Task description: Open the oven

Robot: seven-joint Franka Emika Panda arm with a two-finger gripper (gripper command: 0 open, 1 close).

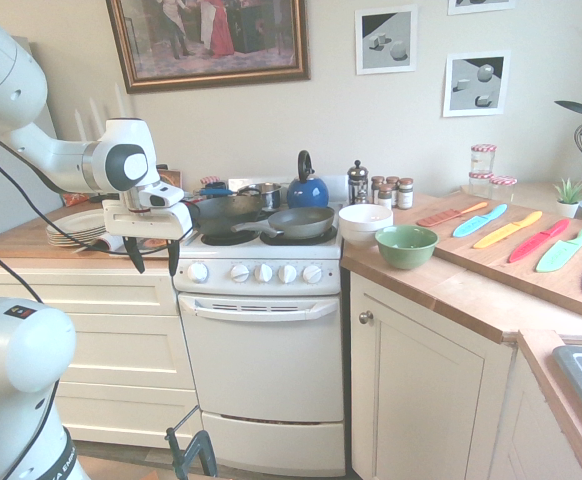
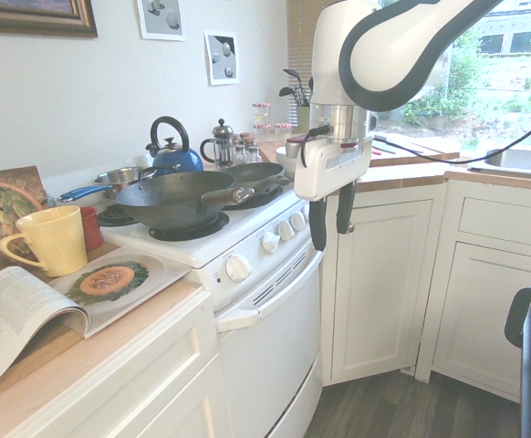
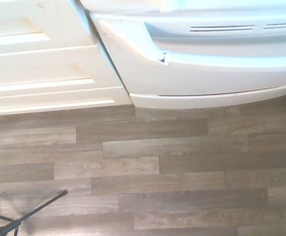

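1. The white freestanding oven stands between cream drawers and a cream cabinet door with a small round knob; its wide door is shut, with a white bar handle across the top.
2. The gripper is open, its two dark fingers apart and pointing down with nothing between them. It hangs near the cooker's front, and whether it touches anything is hard to tell.
3. In the wrist view the handle runs past the picture's side, so one end is cut off. The second exterior view cuts off the oven's bottom.
4. The arm hides part of the white bowl in the second exterior view.
5. Five white knobs show on the front panel in the first exterior view. On the stove are one dark wok, one grey frying pan and one blue kettle.
6. Six coloured knives lie on a wooden board.
7. One green bowl sits near the front edge of the wooden surface.
8. Grey-brown plank floor lies open directly before the oven in the wrist view.
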